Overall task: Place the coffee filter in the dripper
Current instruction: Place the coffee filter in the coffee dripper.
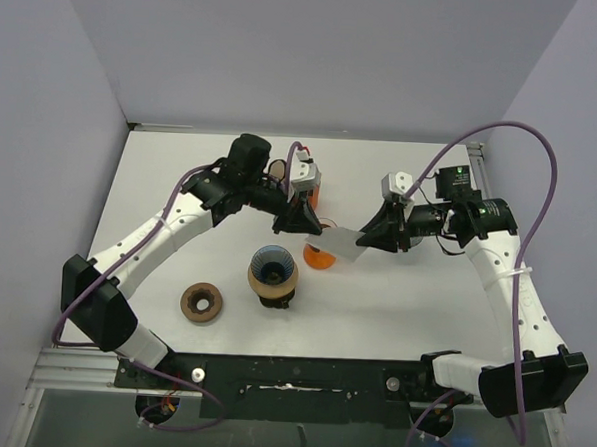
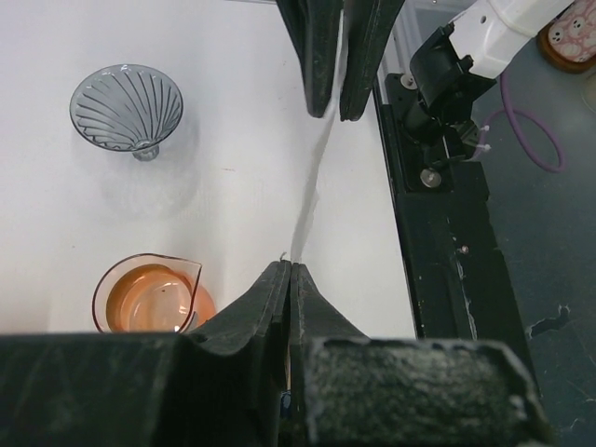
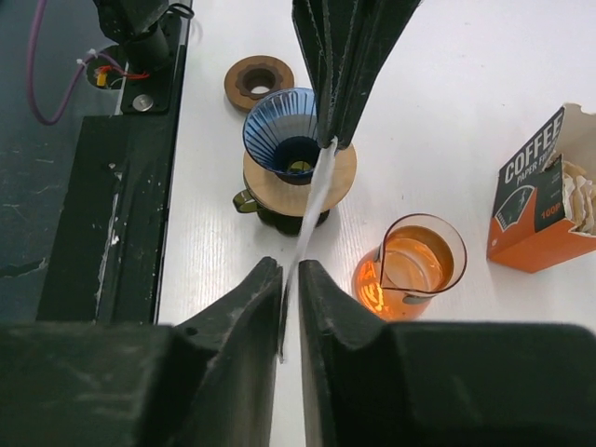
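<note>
Coffee filter [image 1: 342,244]: a flat white sheet of paper, hanging in the air at the middle of the top view, strung between the two arms above a glass server [image 1: 320,255] of orange liquid. The left jaws are pressed together on one edge of it. The right jaws stand a narrow slit apart with the opposite edge running through that slit; whether they bear on the paper I cannot tell.

The blue dripper [image 1: 273,265] sits on a wooden stand [image 3: 279,191] just lower left of the filter, mouth up and with no paper in it. A wooden ring [image 1: 201,302] lies on the desk [image 1: 424,310] further left. A grey ribbed cone [image 2: 126,107] shows at upper left of the left wrist view.

By my judgement the paper will handle as very light, limp and easily creased or torn. It stretches nearly flat between its held edges, and a hard pull from both sides could rip it. The firmer outer edges look the best places to hold, leaving the middle free to open into a cone.

An orange box [image 3: 540,219] at the right of the right wrist view reads "COFFEE PAPER FILTER" in white on a black panel, then "100P", the rest cut off.
</note>
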{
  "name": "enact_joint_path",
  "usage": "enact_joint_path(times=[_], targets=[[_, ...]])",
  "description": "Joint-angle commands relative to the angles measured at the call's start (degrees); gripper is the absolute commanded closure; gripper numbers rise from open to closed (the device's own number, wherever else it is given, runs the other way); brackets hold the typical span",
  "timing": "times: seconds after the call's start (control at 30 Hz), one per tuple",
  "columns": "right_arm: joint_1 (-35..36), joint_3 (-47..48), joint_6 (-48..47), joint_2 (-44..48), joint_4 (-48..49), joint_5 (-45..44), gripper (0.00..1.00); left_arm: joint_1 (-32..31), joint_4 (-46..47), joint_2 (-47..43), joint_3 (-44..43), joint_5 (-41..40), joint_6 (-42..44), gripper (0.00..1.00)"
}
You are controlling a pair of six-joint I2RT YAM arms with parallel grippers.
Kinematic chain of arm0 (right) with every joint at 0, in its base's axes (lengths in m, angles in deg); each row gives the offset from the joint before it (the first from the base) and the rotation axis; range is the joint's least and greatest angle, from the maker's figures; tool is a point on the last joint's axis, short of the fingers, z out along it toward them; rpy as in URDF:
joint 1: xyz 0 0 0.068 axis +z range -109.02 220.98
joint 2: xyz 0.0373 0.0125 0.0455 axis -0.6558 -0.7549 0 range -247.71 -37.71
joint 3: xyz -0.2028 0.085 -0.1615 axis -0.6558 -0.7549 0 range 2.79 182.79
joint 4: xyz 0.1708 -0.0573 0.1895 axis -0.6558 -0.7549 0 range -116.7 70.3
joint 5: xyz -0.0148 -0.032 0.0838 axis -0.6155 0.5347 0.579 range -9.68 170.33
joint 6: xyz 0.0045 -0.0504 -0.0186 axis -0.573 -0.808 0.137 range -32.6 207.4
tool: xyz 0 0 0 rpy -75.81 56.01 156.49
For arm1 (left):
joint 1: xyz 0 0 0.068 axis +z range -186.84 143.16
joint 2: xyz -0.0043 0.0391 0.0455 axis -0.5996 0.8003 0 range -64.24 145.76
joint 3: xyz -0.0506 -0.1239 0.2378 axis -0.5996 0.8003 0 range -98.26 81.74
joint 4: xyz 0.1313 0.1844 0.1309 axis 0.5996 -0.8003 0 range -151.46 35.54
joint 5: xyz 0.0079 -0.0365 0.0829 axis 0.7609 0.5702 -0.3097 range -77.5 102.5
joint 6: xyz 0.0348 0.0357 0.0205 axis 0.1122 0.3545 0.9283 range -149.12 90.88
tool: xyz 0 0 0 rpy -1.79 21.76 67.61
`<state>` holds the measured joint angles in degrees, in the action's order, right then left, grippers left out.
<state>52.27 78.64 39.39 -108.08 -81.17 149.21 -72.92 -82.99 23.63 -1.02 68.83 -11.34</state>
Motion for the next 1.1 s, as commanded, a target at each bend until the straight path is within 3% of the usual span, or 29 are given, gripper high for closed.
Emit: enact_joint_path(times=[0.0, 0.13, 0.27, 0.37, 0.5, 0.67, 0.8, 0.87, 1.07], targets=[[0.17, 1.75, 2.71, -0.46, 3.91, -0.91, 0.77, -0.29, 2.29, -3.59, 0.07, -1.13, -1.42, 1.0], [2.29, 3.2, 4.45, -2.32, 5.19, -3.77, 0.6, -0.43, 3.4, -4.66, 0.51, -6.31, -2.52, 1.0], [4.34, 5.73, 4.72, -5.86, 4.68, -6.1, 0.59, -1.37, 3.4, -4.23, 0.01, -11.81, -3.56, 1.0], [5.36, 6.97, 4.28, -7.81, 4.27, -7.21, 0.68, -1.63, 3.23, -4.05, -0.16, -13.7, -3.63, 1.0], [5.66, 7.3, 2.96, -8.86, 4.0, -8.08, 0.94, -1.8, 2.96, -4.32, -0.08, -14.49, -3.75, 1.0], [5.71, 7.76, 0.84, -9.19, 2.84, -7.89, 1.0, -1.71, 0.81, -4.6, -0.38, -10.89, -2.25, 1.0], [5.74, 8.55, -4.72, -9.93, -2.27, -7.87, 1.0, -0.15, 0.04, -5.45, 0.59, -4.94, -1.42, 0.74], [5.91, 8.29, -6.86, -9.94, -4.53, -8.13, 1.0, 0.66, 0.4, -5.74, 1.25, -3.7, -2.09, 0.65], [6.99, 7.27, -8.29, -8.74, -4.84, -7.98, 1.0, 1.83, 1.29, -5.58, 0.9, -3.08, -4.16, 0.57]])
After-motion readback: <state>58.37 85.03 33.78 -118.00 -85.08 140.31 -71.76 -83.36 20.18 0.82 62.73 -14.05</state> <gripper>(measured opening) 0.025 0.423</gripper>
